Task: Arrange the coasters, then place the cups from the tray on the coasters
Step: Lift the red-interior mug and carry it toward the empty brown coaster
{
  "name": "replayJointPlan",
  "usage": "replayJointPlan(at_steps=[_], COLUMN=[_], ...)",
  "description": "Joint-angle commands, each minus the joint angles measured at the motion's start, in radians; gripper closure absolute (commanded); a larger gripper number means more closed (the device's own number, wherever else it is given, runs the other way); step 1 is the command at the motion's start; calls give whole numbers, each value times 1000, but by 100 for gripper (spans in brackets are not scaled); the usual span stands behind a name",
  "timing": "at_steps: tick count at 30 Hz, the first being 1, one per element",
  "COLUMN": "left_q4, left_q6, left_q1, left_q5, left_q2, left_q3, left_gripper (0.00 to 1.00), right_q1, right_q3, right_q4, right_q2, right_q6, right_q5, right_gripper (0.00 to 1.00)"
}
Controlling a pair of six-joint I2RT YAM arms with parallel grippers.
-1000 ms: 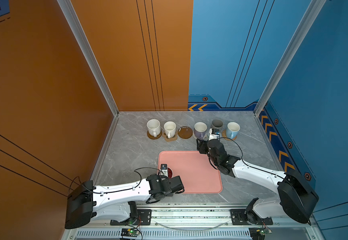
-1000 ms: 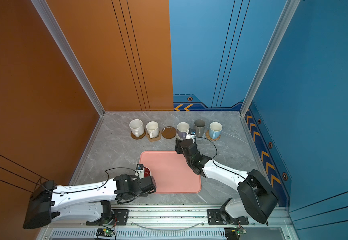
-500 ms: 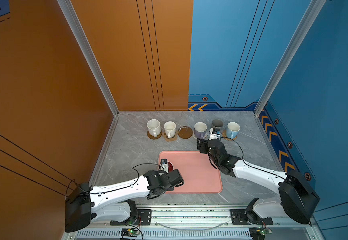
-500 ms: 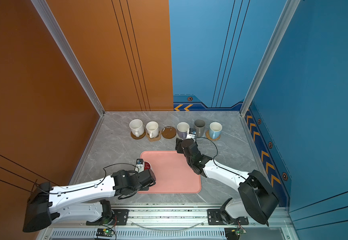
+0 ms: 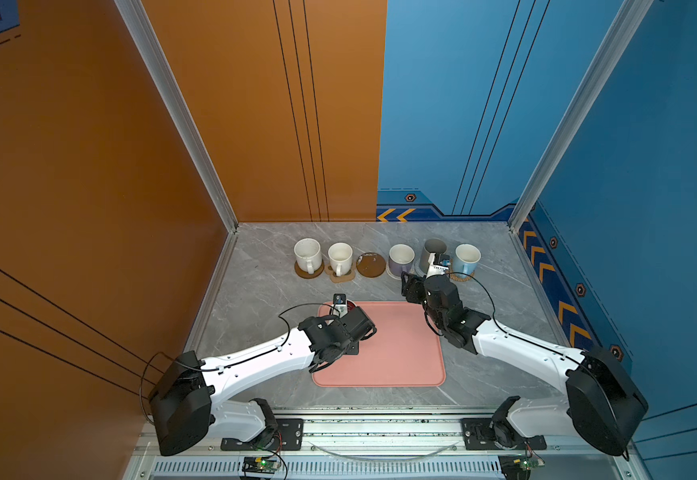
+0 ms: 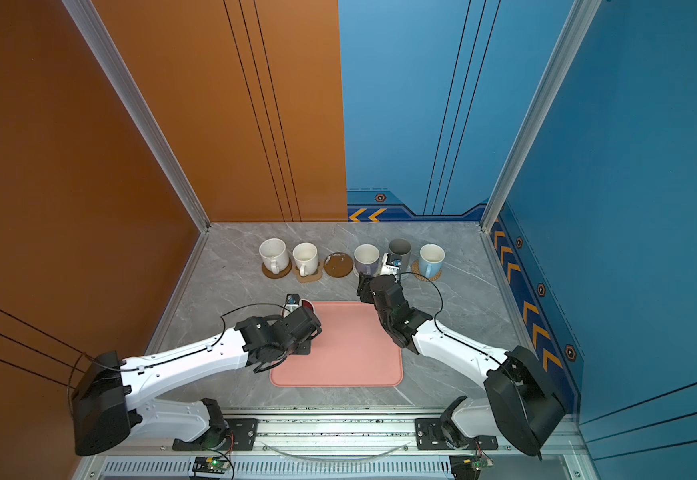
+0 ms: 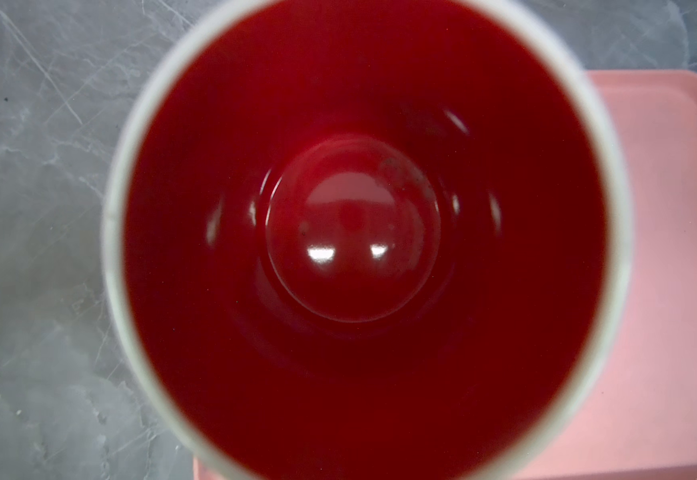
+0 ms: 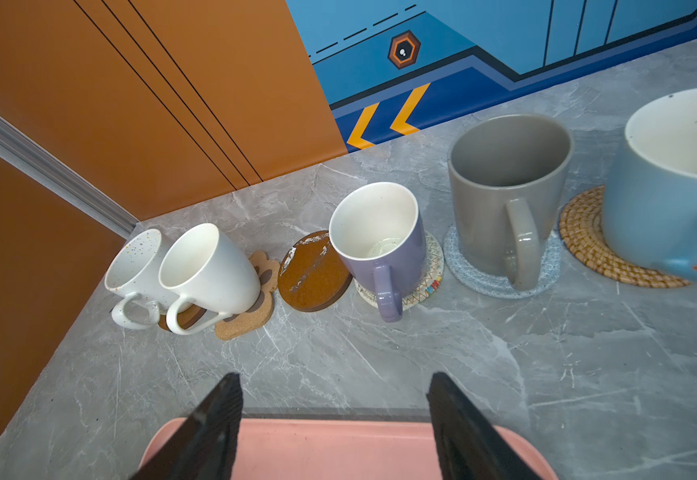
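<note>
The white cup with a red inside (image 7: 355, 232) fills the left wrist view and hangs over the far left corner of the salmon tray (image 5: 400, 353). My left gripper (image 5: 346, 318) carries it, its fingers hidden. The other cups stand in a back row: speckled white (image 5: 307, 254) on a brown disc, white (image 5: 340, 257) on the paw-print coaster, lavender (image 8: 380, 245) on cream, grey (image 8: 504, 195) on blue-grey, light blue (image 8: 670, 187) on rattan. One brown coaster (image 8: 313, 272) lies bare between white and lavender. My right gripper (image 8: 334, 399) is open above the tray's far edge (image 8: 330, 449).
Orange wall panels close the left and back left, blue panels the back right and right. The grey marble tabletop (image 5: 255, 291) shows between the tray and the cup row. The arm bases sit on a rail (image 5: 380, 428) at the front edge.
My left arm has carried the red-inside cup from the tray's near left side toward its far left corner. The right arm has hardly moved.
</note>
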Motion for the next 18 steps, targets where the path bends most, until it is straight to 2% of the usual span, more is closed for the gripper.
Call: replayJointPlan(at_steps=[1,18], left_q4=[82,130], left_q6=[101,274], left_q1=[37,189], left_q5=[9,104], left_q2=[42,366], left_q3=[89,436], left_gripper=[100,100], right_q1=[-8,-44], right_q3=[-23,-86], right_q4=[-24,-34], right_q2=[-28,-133], right_q6=[9,17], right_q5=[2,20], right_gripper=[30,30])
